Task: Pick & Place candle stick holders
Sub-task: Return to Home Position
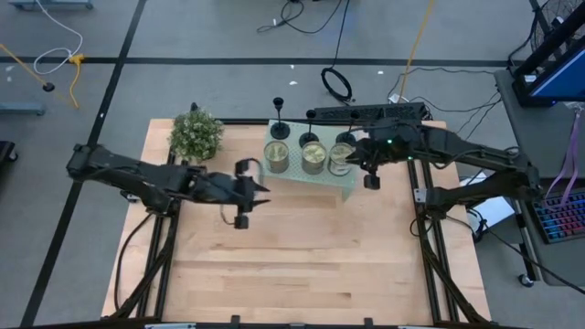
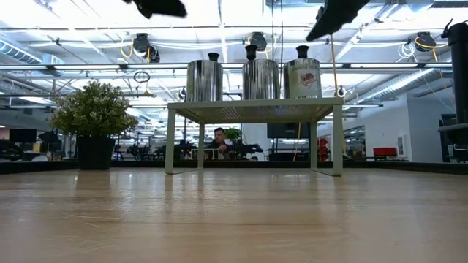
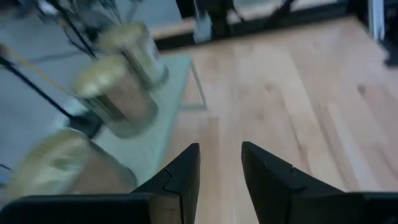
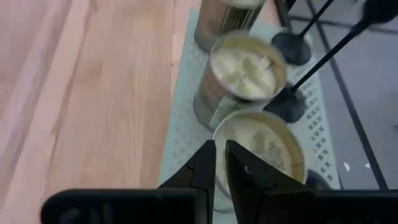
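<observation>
Open bare wood over the lower half of the tabletop [image 1: 302,265]. At upper centre, a pale shelf [image 1: 311,181] with three candle jars [image 1: 313,157] in a row and three candle stick holders [image 1: 280,131] along its far edge. Left gripper [image 1: 263,189] at the shelf's left edge, fingers apart. Right gripper [image 1: 352,163] above the rightmost jar, fingers nearly together.

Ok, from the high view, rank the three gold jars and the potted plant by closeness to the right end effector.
1. The right jar, right end of the shelf, under the right end effector.
2. The middle jar, shelf centre.
3. The left jar, shelf's left end.
4. The potted plant, left of the shelf.
</observation>
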Robot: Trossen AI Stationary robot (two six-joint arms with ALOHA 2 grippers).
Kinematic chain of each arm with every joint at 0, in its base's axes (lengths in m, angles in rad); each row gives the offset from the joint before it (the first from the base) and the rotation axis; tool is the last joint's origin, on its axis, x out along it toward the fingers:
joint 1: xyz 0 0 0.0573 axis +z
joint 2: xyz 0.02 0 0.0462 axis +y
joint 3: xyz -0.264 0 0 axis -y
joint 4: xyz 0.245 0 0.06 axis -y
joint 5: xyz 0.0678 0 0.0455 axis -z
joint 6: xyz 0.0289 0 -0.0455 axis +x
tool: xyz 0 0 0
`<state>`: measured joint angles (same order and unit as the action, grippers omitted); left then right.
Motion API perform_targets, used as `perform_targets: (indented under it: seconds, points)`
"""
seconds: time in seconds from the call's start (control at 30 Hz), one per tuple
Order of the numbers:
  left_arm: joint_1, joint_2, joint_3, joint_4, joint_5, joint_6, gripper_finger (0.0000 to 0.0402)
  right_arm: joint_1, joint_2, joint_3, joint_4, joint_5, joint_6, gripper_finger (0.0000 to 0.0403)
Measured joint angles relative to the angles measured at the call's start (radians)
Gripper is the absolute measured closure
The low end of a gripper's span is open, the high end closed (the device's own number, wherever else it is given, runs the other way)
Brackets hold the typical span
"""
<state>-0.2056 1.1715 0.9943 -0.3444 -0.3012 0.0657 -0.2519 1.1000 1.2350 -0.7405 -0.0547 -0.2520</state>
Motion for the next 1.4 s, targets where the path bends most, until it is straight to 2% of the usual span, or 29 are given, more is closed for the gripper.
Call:
perform_targets:
  seconds: [0.27,0.47,0.63,0.77,0.9,1.1,1.23,1.4]
  points:
    - [-0.033,-0.259,0.000,-0.032,-0.136,0.004,0.0277,0.067,-0.075,0.000,0.088,-0.001,0.058,0.0374]
    - [-0.031,-0.477,0.000,-0.169,-0.310,-0.039,0.0279,0.113,-0.125,-0.005,0.097,0.000,0.058,0.0341]
    - [-0.030,-0.612,-0.027,-0.350,-0.337,-0.101,0.0320,0.132,-0.180,-0.058,0.101,0.001,0.055,0.0304]
    - [-0.031,-0.711,-0.072,-0.400,-0.372,-0.133,0.0367,0.136,-0.252,-0.148,0.159,0.001,0.052,0.0297]
    - [-0.031,-0.817,-0.156,-0.410,-0.381,-0.112,0.0397,0.135,-0.339,-0.265,0.267,0.002,0.050,0.0311]
    - [-0.031,-0.954,-0.329,-0.366,-0.381,-0.154,0.0383,0.135,-0.494,-0.441,0.392,0.001,0.062,0.0353]
    - [-0.031,-1.019,-0.415,-0.310,-0.415,-0.135,0.0396,0.135,-0.601,-0.545,0.400,0.003,0.091,0.0393]
    - [-0.030,-1.077,-0.497,-0.208,-0.454,-0.104,0.0389,0.135,-0.718,-0.669,0.463,0.004,0.159,0.0394]
